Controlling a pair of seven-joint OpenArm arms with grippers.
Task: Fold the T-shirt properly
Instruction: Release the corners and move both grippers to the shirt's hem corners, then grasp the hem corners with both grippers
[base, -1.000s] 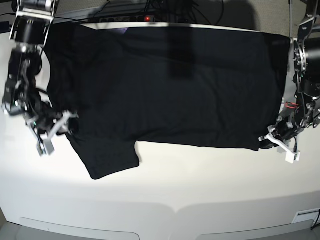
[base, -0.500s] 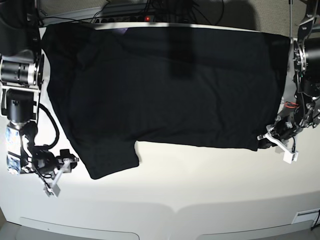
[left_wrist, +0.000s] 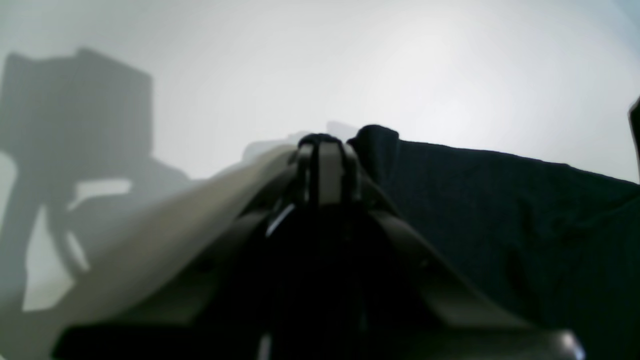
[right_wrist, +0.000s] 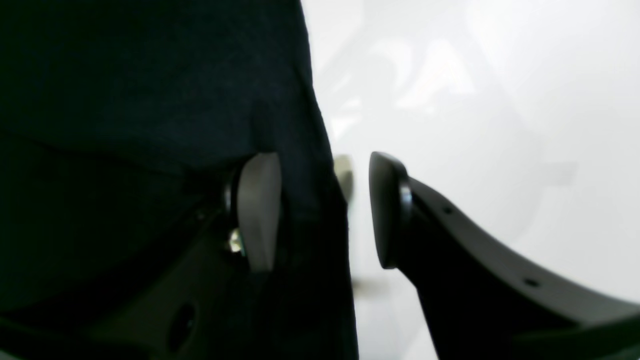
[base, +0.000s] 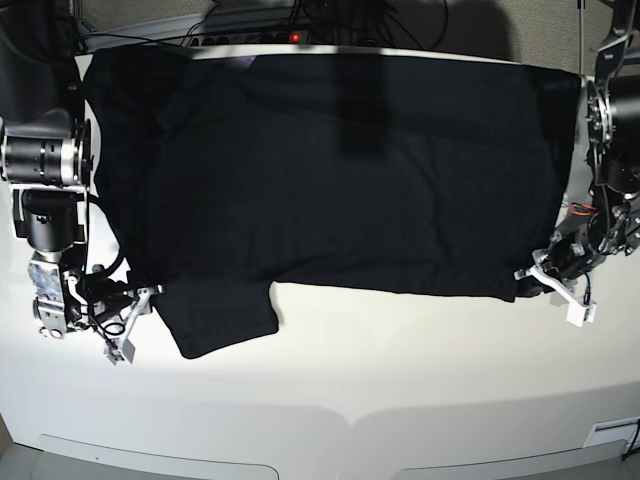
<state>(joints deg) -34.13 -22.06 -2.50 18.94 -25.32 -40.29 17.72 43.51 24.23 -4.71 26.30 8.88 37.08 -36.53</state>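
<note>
The black T-shirt (base: 340, 170) lies spread flat on the white table (base: 400, 390), plain side up, with one sleeve (base: 225, 318) pointing toward the front edge. My right gripper (base: 133, 318) is open at the sleeve's outer edge. In the right wrist view (right_wrist: 325, 210), the grey pad (right_wrist: 257, 210) is against the cloth (right_wrist: 150, 75) and the black finger (right_wrist: 390, 210) is over bare table. My left gripper (base: 527, 279) is at the hem's front corner. In the left wrist view (left_wrist: 325, 147) it is shut, with the corner of the cloth (left_wrist: 500, 210) bunched at its tip.
A power strip with a red light (base: 295, 37) and cables lie behind the table's far edge. The arm bodies stand at the left (base: 45, 160) and right (base: 610, 130) sides. White table shows along the front.
My right gripper swung down past the sleeve, then came back in to the sleeve's outer edge. My left gripper has stayed at the hem corner.
</note>
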